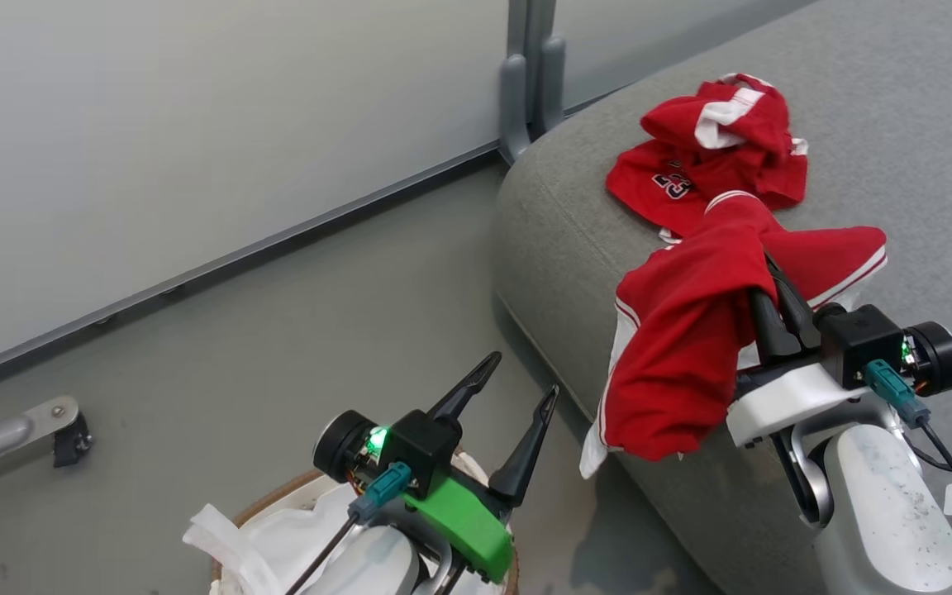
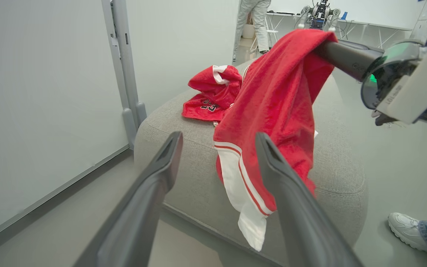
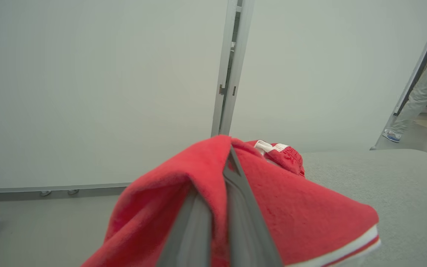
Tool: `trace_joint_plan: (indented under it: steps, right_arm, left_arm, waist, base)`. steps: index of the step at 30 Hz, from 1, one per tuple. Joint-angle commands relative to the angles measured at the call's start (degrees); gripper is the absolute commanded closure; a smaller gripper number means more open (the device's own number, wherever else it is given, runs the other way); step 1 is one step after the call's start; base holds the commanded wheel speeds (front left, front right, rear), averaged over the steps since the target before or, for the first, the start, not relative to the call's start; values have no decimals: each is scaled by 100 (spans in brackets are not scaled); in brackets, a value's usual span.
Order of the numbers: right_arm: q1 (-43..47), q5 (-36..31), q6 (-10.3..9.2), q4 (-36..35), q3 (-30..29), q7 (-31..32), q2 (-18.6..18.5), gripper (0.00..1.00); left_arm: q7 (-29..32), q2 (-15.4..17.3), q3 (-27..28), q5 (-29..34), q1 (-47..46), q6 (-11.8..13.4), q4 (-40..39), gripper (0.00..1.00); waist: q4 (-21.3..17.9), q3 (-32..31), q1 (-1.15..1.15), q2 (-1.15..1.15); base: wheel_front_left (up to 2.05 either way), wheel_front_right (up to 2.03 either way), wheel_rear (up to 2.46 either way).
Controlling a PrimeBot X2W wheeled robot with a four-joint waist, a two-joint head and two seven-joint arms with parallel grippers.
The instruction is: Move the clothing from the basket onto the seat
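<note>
Laundry work looks close to done: the right gripper [image 1: 769,277], fingers pinched together on a red garment [image 1: 678,347], holds it over the couch [image 1: 897,124] edge, cloth draping down the side. Another red piece [image 1: 707,165] already lies on the cushion. The left gripper [image 1: 525,373], fingers apart and empty, hovers above the basket [image 1: 269,498], where white liner [image 1: 278,537] shows; the rest is hidden.

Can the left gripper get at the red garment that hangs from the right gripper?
Probably yes: the left gripper is open and points at the red garment, with nothing between them; the right gripper pinches its top.
</note>
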Motion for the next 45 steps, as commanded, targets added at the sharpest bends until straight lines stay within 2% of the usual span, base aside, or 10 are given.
trace_joint_plan:
  steps: [1,8,13,21,27,30,36,40,45]
  right_arm:
    - [33,-37,-8,-35,-14,-13,-14,100]
    - [-159,-165,-8,-88,-50,-13,-20,100]
    - [-656,-224,-8,-187,-96,-13,-223,100]
    - [-2268,-149,-8,-99,-450,-12,-880,100]
    - [-3805,-1,-8,644,-772,-12,-1510,100]
    - [-4520,-130,-8,1056,-916,-13,-1925,100]
    - [-5416,-353,-8,1755,-936,-12,-2422,100]
    - [-5604,-468,-8,2134,-1054,-13,-2500,100]
    - [-5285,-604,-8,2516,-1380,-12,-2218,100]
  left_arm:
    - [1,20,-9,-8,17,-10,7,0]
    - [1,21,-73,27,-113,-11,6,0]
    - [1,21,-49,118,-240,-11,-1,0]
    - [2,22,178,407,-483,-11,13,0]
    - [3,112,350,639,-766,-11,-80,0]
    - [3,171,423,793,-939,-11,-151,0]
    - [3,305,627,1039,-1198,50,-308,0]
    - [3,414,729,1170,-1276,124,-465,0]
    - [3,546,825,1232,-1207,198,-596,0]
  waist:
    - [-356,124,0,0]
    - [-310,274,0,0]
    - [-104,572,0,0]
    - [240,1288,0,0]
    - [450,1980,0,0]
    - [537,2371,0,0]
    - [547,3043,0,0]
    - [462,3396,0,0]
    - [340,3682,0,0]
  base:
    - [0,0,0]
    - [0,0,0]
    - [0,0,0]
    - [0,0,0]
    - [0,0,0]
    - [0,0,0]
    - [0,0,0]
    - [0,0,0]
    - [0,0,0]
